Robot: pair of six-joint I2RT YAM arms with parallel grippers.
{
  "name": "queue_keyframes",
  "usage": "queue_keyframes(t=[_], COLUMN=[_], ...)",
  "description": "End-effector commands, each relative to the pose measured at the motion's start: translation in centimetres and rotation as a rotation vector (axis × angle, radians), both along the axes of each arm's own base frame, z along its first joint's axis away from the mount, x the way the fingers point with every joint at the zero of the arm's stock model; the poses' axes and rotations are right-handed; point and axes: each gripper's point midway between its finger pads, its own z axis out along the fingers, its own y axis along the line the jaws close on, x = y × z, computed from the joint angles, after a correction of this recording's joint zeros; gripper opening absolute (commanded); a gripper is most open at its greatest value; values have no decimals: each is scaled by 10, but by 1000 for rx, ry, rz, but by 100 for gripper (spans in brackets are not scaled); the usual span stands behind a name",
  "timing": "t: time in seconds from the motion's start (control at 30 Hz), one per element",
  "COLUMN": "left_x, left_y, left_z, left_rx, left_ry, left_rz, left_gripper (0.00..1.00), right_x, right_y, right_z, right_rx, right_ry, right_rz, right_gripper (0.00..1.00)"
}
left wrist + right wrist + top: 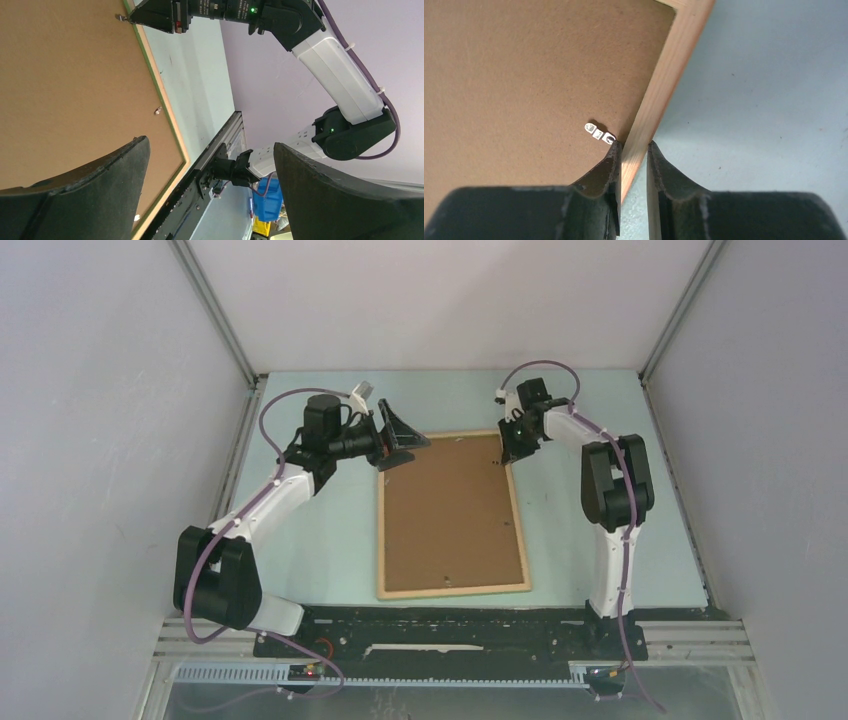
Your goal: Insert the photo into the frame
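Observation:
The frame (521, 530) lies flat on the table, light wood face up. The photo's plain brown board back (450, 510) fills it; the printed side is hidden. My right gripper (510, 448) is at the frame's far right corner. In the right wrist view its jaws (634, 145) are shut on the wooden rail (669, 75), beside the brown board (524, 75) and a small metal tab (599, 132). My left gripper (400, 445) is open and empty at the far left corner. In its wrist view (210, 145) the board (65, 75) and the frame's edge (172, 117) lie below.
The pale blue table (300, 540) is enclosed by grey walls on the left, right and back. A black base rail (450, 625) runs along the near edge. The right arm (340, 75) shows across the left wrist view.

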Motion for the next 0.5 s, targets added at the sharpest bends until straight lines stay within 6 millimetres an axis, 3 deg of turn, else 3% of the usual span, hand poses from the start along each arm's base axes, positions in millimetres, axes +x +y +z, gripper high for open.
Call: queue_keyframes(t=[0.0, 0.13, 0.33, 0.47], left_x=[-8, -7, -8, -8], left_y=[-2, -2, -2, -2], left_z=[1, 2, 2, 3], left_rx=[-17, -17, -19, -20], left_ry=[-16, -19, -18, -21], left_rz=[-20, -19, -22, -21], left_gripper=[100, 100, 100, 100], right_x=[22, 25, 15, 1], right_y=[13, 8, -5, -9], right_z=[16, 22, 46, 45], right_rx=[-3, -16, -5, 49], right_ry=[-93, -33, -67, -80], right_rz=[130, -29, -180, -184], right_gripper=[3, 30, 38, 47])
